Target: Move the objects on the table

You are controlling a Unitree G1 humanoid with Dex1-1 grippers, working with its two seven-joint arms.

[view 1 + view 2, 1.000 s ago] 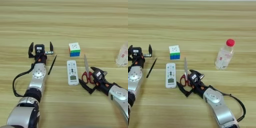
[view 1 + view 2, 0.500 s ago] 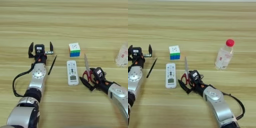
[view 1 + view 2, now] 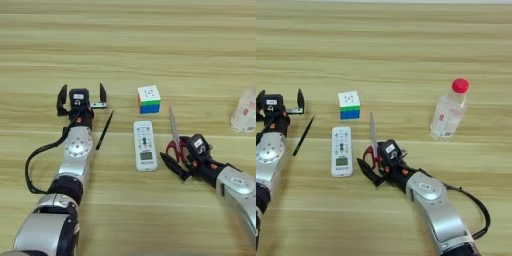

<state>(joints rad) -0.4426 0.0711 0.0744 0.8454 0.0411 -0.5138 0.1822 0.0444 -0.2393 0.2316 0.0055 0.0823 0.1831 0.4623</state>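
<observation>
Now my R gripper has slid onto the scissors, jaws only partly closed, at the handles. L gripper idle, open, empty.

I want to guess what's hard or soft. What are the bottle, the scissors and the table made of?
The bottle looks like clear, glossy plastic, since the table shows through it; its red cap looks like solid plastic. The scissors have a grey, metal-looking blade and red, probably plastic, handles. The table looks like smooth light-brown wood with plank grain lines.
</observation>
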